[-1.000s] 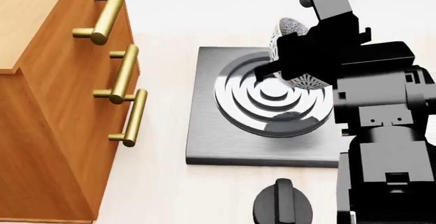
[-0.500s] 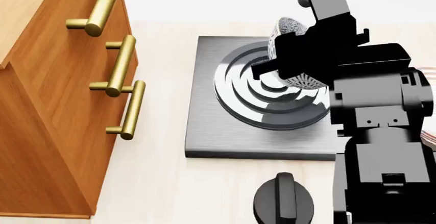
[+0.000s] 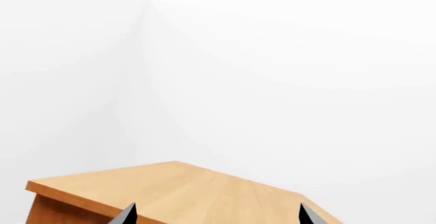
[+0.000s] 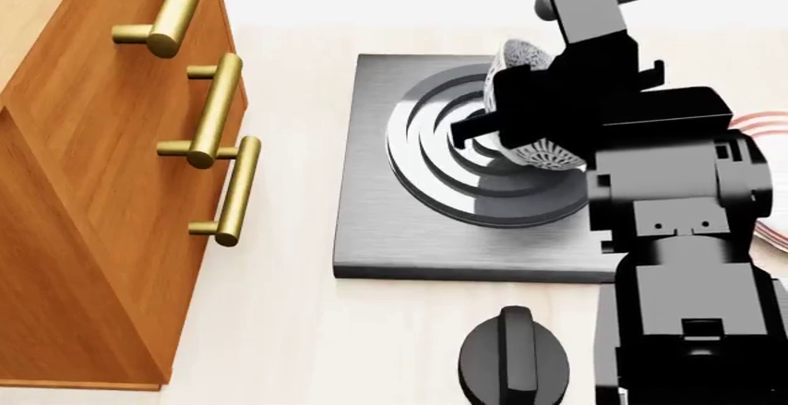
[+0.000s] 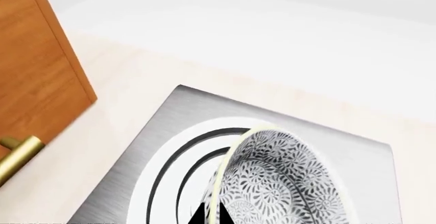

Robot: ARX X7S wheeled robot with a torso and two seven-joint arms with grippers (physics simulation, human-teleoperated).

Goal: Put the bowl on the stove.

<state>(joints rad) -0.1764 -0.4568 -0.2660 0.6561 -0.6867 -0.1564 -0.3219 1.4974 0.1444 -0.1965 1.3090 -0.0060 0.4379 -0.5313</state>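
Note:
The speckled bowl (image 4: pixel 532 154) hangs tilted on its side over the ring burner of the stove (image 4: pixel 369 193), gripped by its rim. My right gripper (image 4: pixel 493 133) is shut on the bowl's rim above the burner's right half. In the right wrist view the bowl (image 5: pixel 286 178) fills the lower middle, its rim pinched between the two black fingertips (image 5: pixel 197 216), with the stove (image 5: pixel 184 112) beneath it. My left gripper (image 3: pixel 214 216) is open and empty, its two tips showing above a wooden cabinet top (image 3: pixel 184 188), far from the stove.
A wooden drawer cabinet (image 4: pixel 74 193) with brass handles (image 4: pixel 228 193) stands left of the stove. A black round knob (image 4: pixel 515 363) lies in front of the stove. A plate with red rings (image 4: pixel 766 128) peeks out at the right, behind my right arm.
The bowl and my right gripper have come slightly lower and to the left over the burner. The head view has shifted, so the cabinet now sits slightly higher.

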